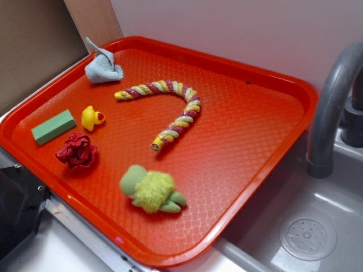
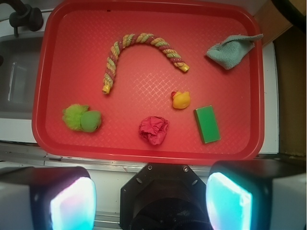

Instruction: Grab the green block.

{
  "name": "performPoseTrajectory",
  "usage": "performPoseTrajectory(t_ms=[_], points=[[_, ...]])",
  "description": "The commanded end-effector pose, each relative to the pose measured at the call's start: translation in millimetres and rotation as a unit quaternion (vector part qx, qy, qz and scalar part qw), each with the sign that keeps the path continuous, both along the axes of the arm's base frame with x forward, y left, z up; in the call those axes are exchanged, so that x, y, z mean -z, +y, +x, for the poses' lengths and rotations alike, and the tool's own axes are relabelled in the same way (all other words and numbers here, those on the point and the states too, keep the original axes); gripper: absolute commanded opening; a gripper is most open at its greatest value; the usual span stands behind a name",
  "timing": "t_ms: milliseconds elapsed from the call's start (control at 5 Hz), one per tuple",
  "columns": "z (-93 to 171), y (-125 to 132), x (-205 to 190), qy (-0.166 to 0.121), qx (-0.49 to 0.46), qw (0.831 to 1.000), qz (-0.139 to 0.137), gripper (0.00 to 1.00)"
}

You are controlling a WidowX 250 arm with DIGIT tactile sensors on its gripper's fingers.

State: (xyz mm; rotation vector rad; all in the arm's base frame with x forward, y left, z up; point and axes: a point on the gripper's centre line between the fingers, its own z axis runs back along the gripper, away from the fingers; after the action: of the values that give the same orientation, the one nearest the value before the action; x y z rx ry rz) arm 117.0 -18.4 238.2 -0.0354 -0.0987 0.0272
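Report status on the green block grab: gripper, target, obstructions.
Gripper open, high above the tray's near edge, holding nothing. Green block flat on tray, untouched. Yellow duck close beside it, red crumpled wad nearby; top clear.

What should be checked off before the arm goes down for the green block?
1. Green block in view, lying flat on the red tray: ok.
2. Top of block uncovered: ok.
3. Gap to its nearest neighbour, the yellow duck: apart, not touching, but close: ok, with care.
4. Red crumpled ball clear of the block: ok.
5. Hand open, fingers spread wide: ok.
6. Hand lined up over the block: not ok; it sits off the tray's near edge, with the block up and to the right in the wrist view.
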Motion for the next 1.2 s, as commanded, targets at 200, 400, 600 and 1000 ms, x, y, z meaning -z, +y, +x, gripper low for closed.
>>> performPoseTrajectory(t_ms=[200, 400, 600, 1000], points=[[0.5, 19.0, 1.6, -0.009, -0.001, 1.000, -0.004, 1.00], [8.5, 51.2, 14.2, -0.017, 0.049, 0.998, -0.040, 1.00], [17.4, 81.4, 30.3, -0.032, 0.100, 0.993, -0.051, 1.00], [36.7, 103.5, 76.0, -0.011, 0.196, 0.979, -0.050, 1.00]])
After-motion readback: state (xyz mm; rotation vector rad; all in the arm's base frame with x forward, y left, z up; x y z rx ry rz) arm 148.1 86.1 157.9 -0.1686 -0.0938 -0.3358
